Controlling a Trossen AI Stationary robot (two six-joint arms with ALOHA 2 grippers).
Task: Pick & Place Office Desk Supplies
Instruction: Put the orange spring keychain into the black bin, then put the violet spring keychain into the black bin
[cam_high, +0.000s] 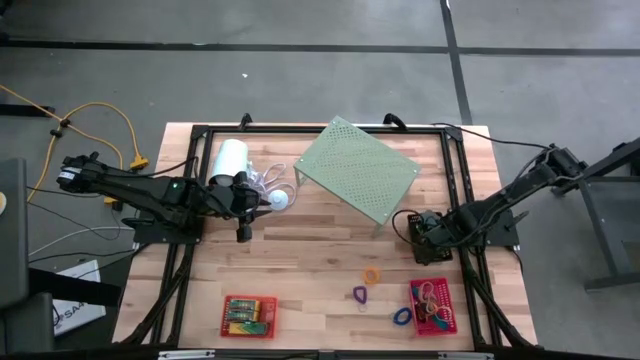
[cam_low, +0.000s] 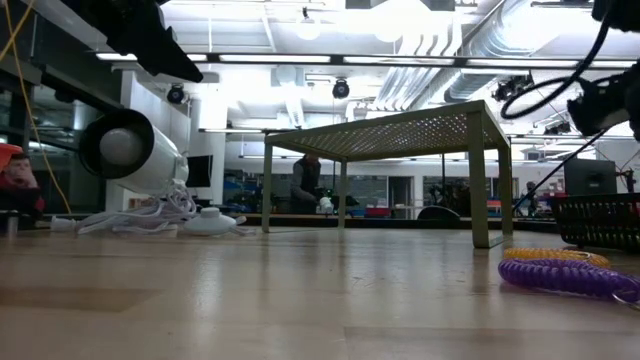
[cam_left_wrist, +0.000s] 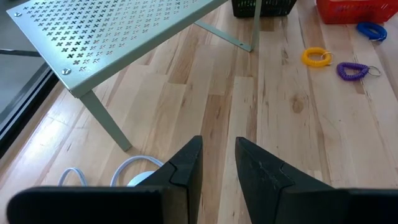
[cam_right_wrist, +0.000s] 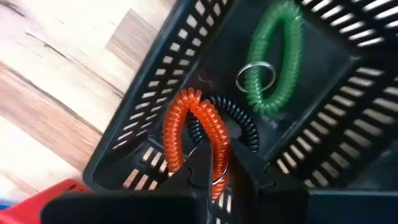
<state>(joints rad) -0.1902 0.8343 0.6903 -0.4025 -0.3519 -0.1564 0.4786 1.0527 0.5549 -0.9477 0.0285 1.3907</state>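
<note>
On the desk (cam_high: 300, 260), your right end effector (cam_right_wrist: 214, 163) is closed on an orange coil (cam_right_wrist: 193, 134) inside the black basket (cam_right_wrist: 149, 106). Your left end effector (cam_left_wrist: 217, 163) waits part-open and empty beside the shelf (cam_left_wrist: 112, 34).

The left arm reaches in from the left side, held well above the table and slanting downward, and its left gripper (cam_high: 243, 232) has its two dark fingers (cam_left_wrist: 186, 165) parted by a narrow gap with nothing between them. The right arm bends down from the right side; its right gripper (cam_right_wrist: 214, 171) is closed on an orange coiled loop (cam_right_wrist: 189, 134).
</note>
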